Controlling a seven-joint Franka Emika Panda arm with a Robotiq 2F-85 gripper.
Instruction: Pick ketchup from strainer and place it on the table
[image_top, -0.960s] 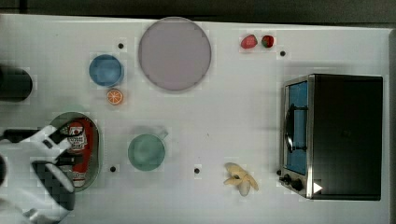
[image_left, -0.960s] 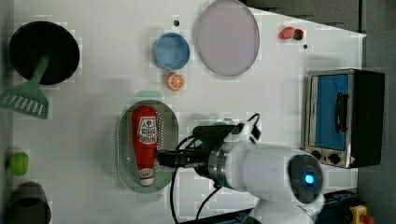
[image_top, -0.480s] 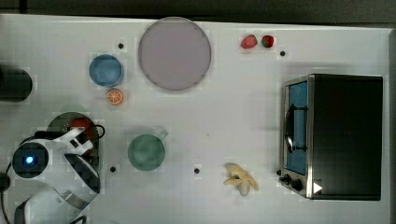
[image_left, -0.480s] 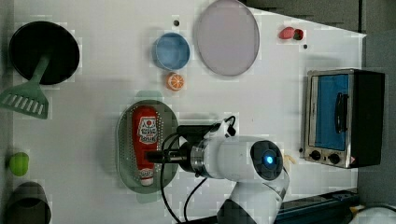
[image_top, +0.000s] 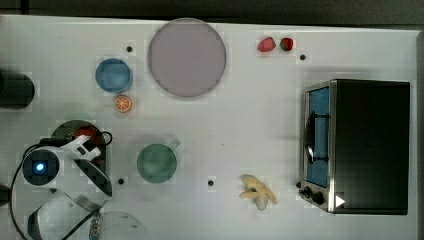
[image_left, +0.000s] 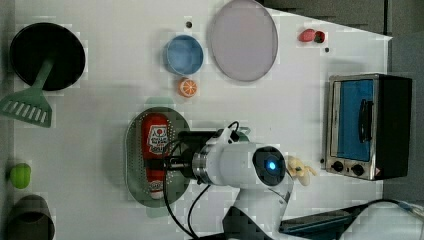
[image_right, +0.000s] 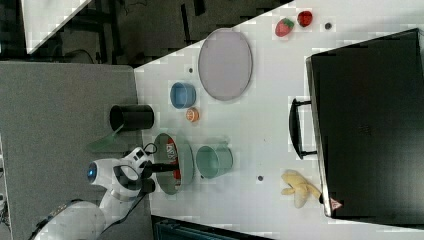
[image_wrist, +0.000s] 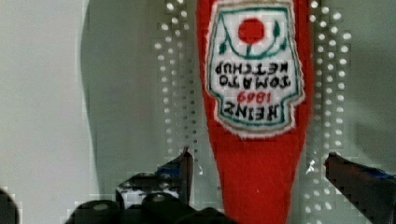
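Note:
The ketchup (image_wrist: 254, 93), a red squeeze bottle with a white label, lies flat inside the pale green perforated strainer (image_wrist: 140, 93). My gripper (image_wrist: 258, 158) is open and straddles the bottle's narrower red part, with one finger (image_wrist: 184, 168) on each side and a small gap to each. In the left view the ketchup (image_left: 156, 142) lies lengthwise in the strainer (image_left: 131, 160), and the gripper (image_left: 162, 162) sits low over it. The arm hides most of the ketchup (image_top: 85, 132) and the strainer (image_top: 65, 129) in the top view. The white table (image_top: 250, 130) lies all around.
A green mug (image_top: 156, 163) stands close to the strainer at the top view's right. Farther off are a blue bowl (image_top: 114, 75), an orange half (image_top: 122, 103), a grey plate (image_top: 186, 57), strawberries (image_top: 266, 44), a banana (image_top: 257, 192) and a toaster oven (image_top: 360, 145).
The arm has swung over the strainer and lowered, so it now covers most of the bottle in the top view. The fingers now sit on either side of the ketchup.

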